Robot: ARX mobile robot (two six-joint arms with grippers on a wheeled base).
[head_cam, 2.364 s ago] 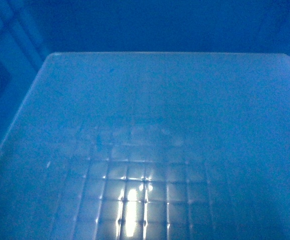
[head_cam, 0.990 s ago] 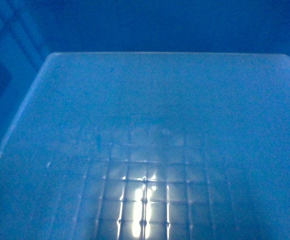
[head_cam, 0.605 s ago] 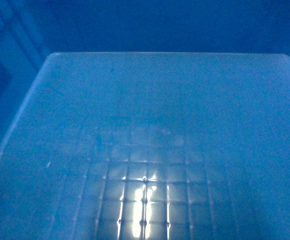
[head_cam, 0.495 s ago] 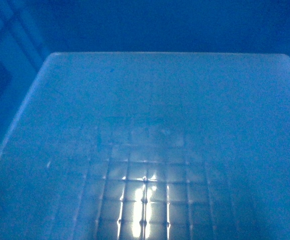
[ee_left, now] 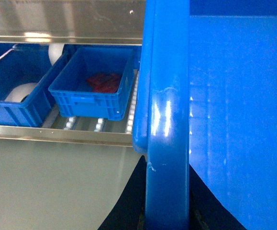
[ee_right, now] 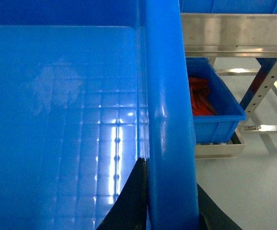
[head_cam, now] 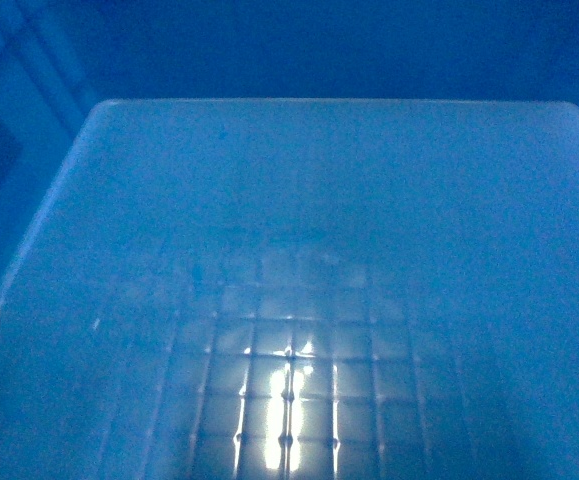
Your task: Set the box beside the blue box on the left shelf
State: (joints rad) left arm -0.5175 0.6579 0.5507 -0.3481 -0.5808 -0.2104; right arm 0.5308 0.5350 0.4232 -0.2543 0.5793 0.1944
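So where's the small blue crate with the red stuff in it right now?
In the left wrist view, the small crate sits on the shelf's rollers, left of the held box's rim, beside another blue crate.

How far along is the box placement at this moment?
Done: both end effectors, left and right, clamp the box by its side rims. In hand: carrying it toward the shelf holding smaller crates. Left: setting it down beside one; it is not yet on the shelf.
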